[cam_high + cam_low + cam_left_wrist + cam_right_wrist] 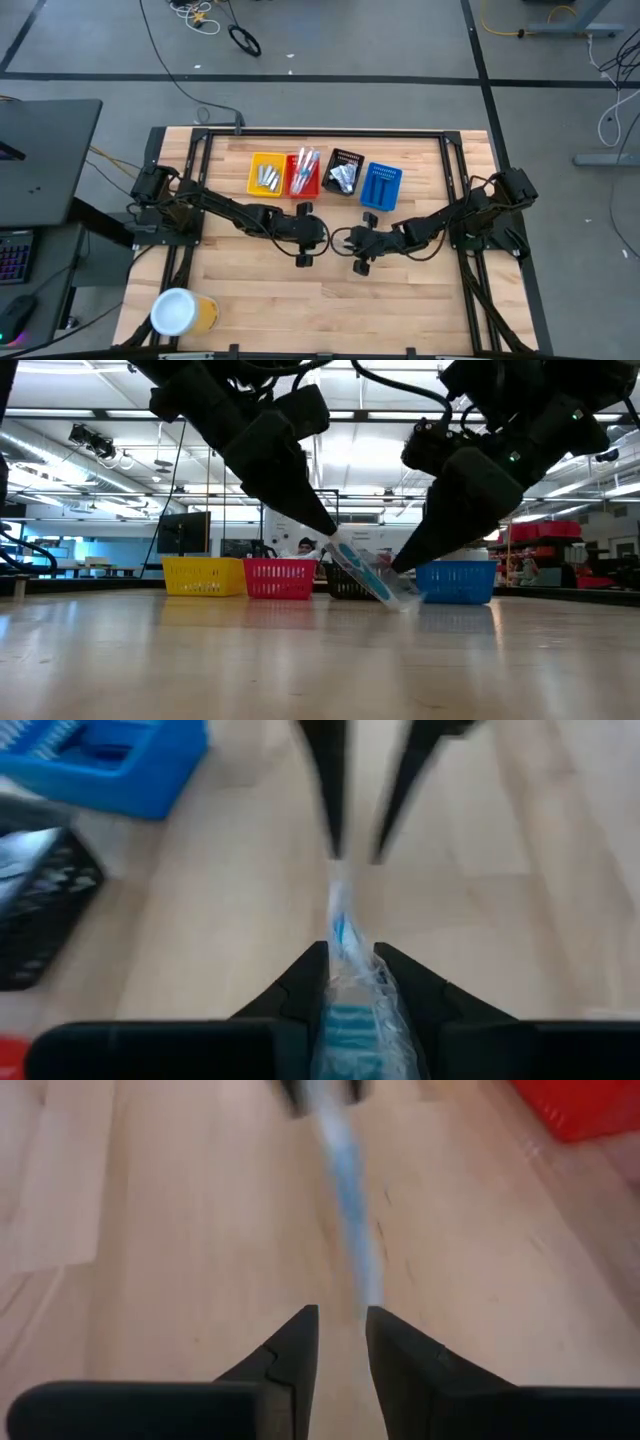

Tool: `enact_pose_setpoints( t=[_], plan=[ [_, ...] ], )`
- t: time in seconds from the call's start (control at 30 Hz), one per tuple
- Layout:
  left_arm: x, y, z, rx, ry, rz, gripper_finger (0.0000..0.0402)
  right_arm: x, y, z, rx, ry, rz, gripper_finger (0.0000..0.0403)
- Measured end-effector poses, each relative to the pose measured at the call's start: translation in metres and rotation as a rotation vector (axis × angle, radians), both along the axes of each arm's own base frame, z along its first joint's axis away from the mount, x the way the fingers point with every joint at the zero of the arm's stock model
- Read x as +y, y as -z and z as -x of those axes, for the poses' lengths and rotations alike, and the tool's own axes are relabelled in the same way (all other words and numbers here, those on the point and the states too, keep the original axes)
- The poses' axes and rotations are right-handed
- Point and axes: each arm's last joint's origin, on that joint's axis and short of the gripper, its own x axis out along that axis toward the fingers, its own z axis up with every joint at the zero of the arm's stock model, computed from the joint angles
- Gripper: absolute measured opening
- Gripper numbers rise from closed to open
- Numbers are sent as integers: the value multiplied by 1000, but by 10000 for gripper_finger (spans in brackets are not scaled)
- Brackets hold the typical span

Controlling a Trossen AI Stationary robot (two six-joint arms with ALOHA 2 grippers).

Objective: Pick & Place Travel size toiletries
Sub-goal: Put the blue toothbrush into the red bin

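Observation:
A toothbrush in a clear wrapper [368,575], white and blue, hangs slanted over the middle of the table. My left gripper [325,238] is shut on its upper end. The toothbrush runs along the line of the fingers and on past them. My right gripper [348,242] faces the left one from the table's right. It is open, and its fingertips [305,1325] stand on either side of the toothbrush's lower end [370,1295]. Along the far edge stands a row of small bins. My left gripper pinches the wrapped toothbrush's upper end [350,990] between its two fingers. The fingers slant down from the table's left. The toothbrush tilts down toward the right, and its lower end [408,600] is close over the table. Whether that end rests there I cannot tell.
A yellow bin [267,175], a red bin [304,175], a black bin [345,172] and a blue bin [381,186] stand at the far edge, with items in them. A yellow cup with a white lid [180,312] lies near the table's front left corner. Bare wood lies in front.

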Motion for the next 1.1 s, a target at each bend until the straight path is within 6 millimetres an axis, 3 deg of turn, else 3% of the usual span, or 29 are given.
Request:
enact_pose_setpoints(
  t=[0.23, 0.37, 0.6, 0.73, 0.87, 1.1],
  plan=[
    [19, -9, 4, 20, -200, -53, 93, 0, 5, 8, 91, 15, 6, 99],
    [35, -26, 15, 82, -321, -105, 76, -2, 11, 15, 172, 75, -17, 99],
    [60, -71, 33, -37, -504, -189, 83, -2, 12, 16, 182, 90, -26, 99],
    [76, -86, 42, -85, -609, -236, 88, -2, 11, 16, 179, 89, -27, 99],
    [100, -81, 42, -73, -712, -245, 77, -3, 11, 15, 178, 88, -26, 99],
    [141, -47, 32, 33, -831, -266, 87, -2, 11, 15, 174, 87, -26, 99]
  ],
)
